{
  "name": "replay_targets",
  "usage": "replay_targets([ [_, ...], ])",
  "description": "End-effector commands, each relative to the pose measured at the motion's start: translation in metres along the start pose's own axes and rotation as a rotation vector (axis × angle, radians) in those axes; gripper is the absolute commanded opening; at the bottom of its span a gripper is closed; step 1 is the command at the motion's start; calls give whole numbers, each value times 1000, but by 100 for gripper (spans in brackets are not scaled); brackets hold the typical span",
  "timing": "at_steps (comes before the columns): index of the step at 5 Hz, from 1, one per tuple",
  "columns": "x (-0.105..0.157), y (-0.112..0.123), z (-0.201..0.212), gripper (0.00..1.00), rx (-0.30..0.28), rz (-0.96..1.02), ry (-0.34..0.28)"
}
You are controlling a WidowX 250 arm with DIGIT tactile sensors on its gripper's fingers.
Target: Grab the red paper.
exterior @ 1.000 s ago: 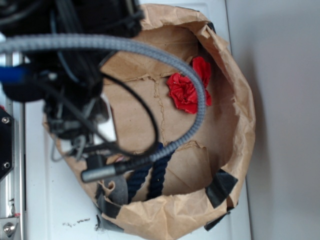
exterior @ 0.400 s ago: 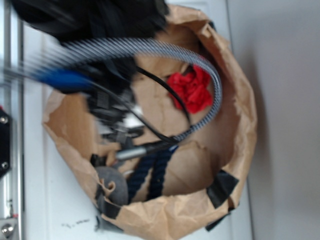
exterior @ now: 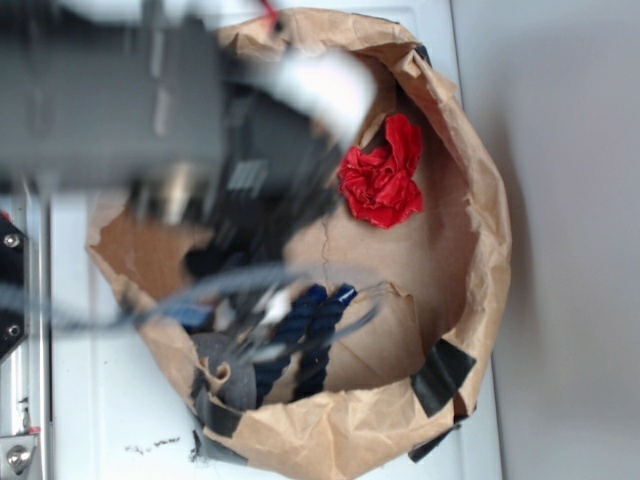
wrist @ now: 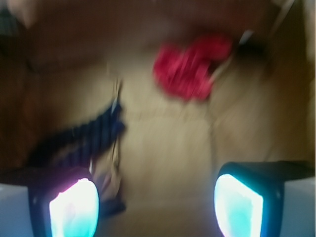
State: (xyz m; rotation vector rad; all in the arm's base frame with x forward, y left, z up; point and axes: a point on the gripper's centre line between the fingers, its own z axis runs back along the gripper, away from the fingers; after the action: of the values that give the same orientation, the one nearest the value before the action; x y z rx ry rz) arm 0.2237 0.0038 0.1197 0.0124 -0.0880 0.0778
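Inside the brown paper bag [exterior: 480, 200], the red paper [wrist: 190, 71] lies ahead of the spread, empty fingers [wrist: 74, 210], untouched. Since a second ago, the arm has swung over the bag.

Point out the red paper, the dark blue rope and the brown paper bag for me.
red paper [exterior: 380, 185], exterior view, middle of the wad.
dark blue rope [exterior: 305, 325], exterior view, on the twisted strands.
brown paper bag [exterior: 490, 250], exterior view, on its right wall.
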Motion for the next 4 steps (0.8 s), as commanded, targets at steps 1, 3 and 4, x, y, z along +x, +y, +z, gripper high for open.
replay_targets([
  [1, 6, -1, 13, 100, -1, -5, -59],
  [3, 52, 14, -14, 100, 24, 28, -138],
  [4, 91, 28, -36, 100, 55, 59, -133],
])
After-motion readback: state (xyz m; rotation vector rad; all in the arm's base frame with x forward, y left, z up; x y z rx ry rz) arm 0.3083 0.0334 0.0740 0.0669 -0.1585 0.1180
